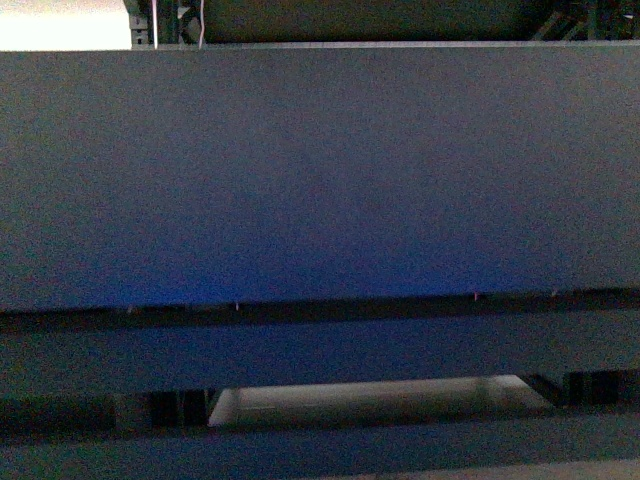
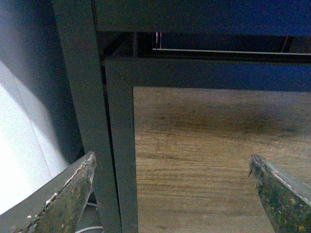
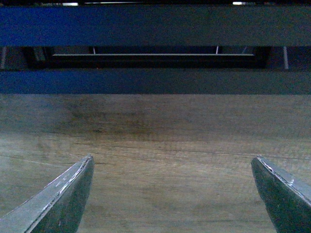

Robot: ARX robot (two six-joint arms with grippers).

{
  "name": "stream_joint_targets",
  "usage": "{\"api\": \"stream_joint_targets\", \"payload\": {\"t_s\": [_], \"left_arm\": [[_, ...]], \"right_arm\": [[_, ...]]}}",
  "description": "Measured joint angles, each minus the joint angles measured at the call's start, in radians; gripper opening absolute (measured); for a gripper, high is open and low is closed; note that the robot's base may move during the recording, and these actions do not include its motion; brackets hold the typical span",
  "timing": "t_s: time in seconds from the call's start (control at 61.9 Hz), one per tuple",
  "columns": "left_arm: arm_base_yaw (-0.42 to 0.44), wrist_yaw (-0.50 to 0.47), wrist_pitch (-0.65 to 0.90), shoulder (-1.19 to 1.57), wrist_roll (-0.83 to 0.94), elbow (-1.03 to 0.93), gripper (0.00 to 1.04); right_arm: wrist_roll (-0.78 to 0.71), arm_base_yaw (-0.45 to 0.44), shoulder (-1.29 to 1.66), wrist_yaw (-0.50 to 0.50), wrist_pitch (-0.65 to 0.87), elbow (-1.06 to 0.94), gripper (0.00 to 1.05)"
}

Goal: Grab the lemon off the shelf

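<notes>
- The floor (image 3: 160, 145) is pale brown wood grain, with a darker shadow band across its far part.
- A pale surface (image 2: 19, 145) stands brightly lit in the left wrist view; whether it is wall or cloth cannot be told.
- A white patch (image 1: 60, 25) glares, overexposed, in the front view's upper left corner.
- A pale strip (image 1: 370, 400) shows lit low in the front view.
- Elsewhere the light is dim and bluish.

Shelf (image 1: 320, 170): dark grey-blue metal, broad flat tier front fills front view, level; thinner horizontal rails beneath, narrow gaps between.
</notes>
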Motion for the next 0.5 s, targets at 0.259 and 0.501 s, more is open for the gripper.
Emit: {"api": "stream_joint_targets", "payload": {"t_s": [0.259,0.501], "left_arm": [[0.000,0.000,0.000,0.000,0.000,0.000,0.97],[0.000,0.000,0.000,0.000,0.000,0.000,0.97]], "right_arm": [[0.000,0.000,0.000,0.000,0.000,0.000,0.97],[0.000,0.000,0.000,0.000,0.000,0.000,0.97]]}}
